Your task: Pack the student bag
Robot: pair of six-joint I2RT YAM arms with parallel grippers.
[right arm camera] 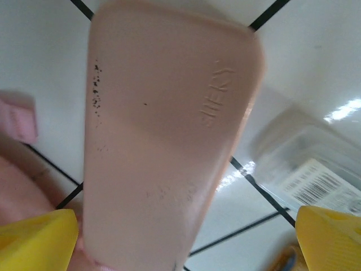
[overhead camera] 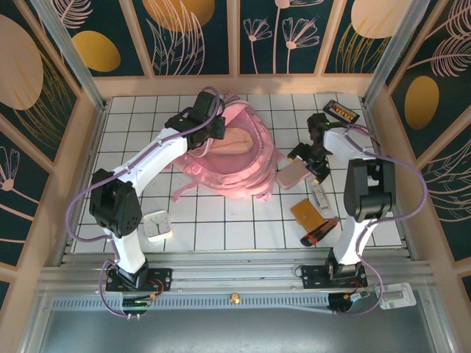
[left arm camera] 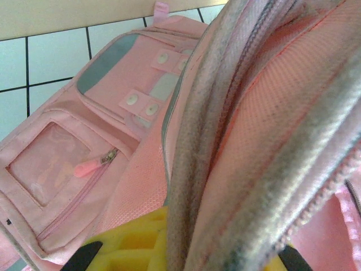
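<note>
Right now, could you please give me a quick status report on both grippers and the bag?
Left gripper shut on rim of student bag. Right gripper open, over pencil pouch on table. Clear barcoded pack close beside pouch.

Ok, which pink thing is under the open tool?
The small flat pouch, just right of the bag. The right tool stands open over it; the left tool grips the big bag.

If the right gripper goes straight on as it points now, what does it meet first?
Probably the flat dusty-pink pencil pouch, lying on the white table between the open jaws of the right gripper.
</note>
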